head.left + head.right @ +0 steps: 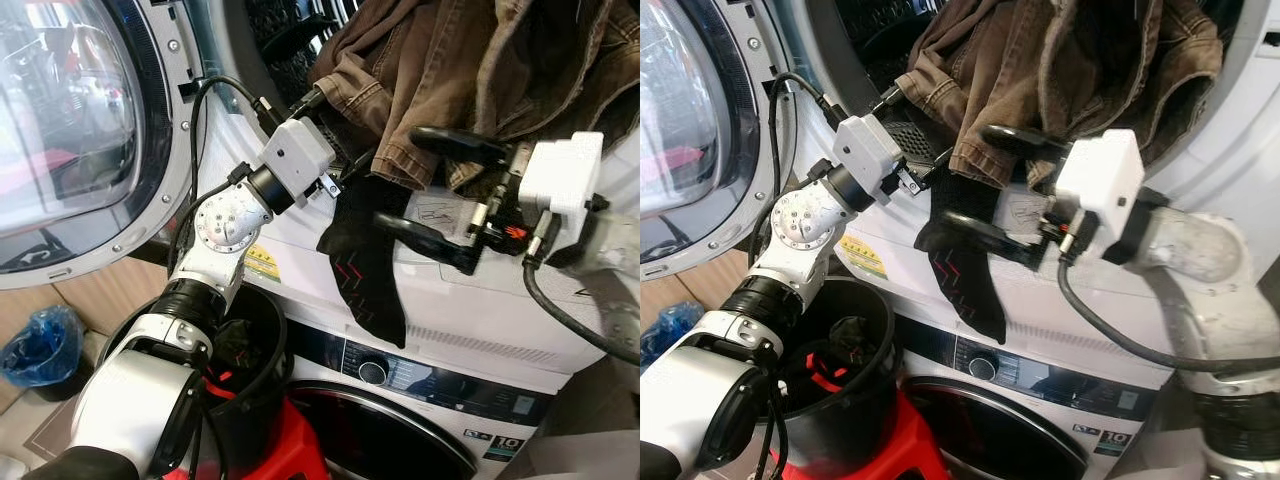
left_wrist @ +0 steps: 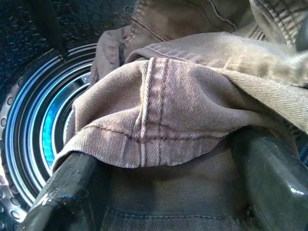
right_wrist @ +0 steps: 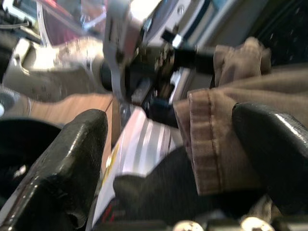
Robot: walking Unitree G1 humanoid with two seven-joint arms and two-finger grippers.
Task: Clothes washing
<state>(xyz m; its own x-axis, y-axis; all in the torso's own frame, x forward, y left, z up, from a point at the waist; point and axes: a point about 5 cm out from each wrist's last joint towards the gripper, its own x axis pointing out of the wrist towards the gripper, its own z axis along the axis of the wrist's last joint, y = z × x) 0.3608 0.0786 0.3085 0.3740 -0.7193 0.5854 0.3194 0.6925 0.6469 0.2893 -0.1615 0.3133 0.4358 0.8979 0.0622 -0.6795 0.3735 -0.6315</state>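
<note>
2 stacked washers (image 1: 480, 330), brown trousers (image 1: 470, 70) spilling from the upper drum.

Upper right of frame: trousers bulge out of the open drum with a black sock (image 1: 362, 265) dangling below. Lower left, a black bucket (image 1: 262, 375) holds dark laundry. Right gripper (image 1: 438, 200) is spread wide around the trouser hem, gripping nothing; left gripper (image 2: 159, 192) has fingers parted, pressed into the trousers.

Bright even light, glare on the door glass (image 1: 60, 110), right wrist view blurred, perhaps by motion
</note>
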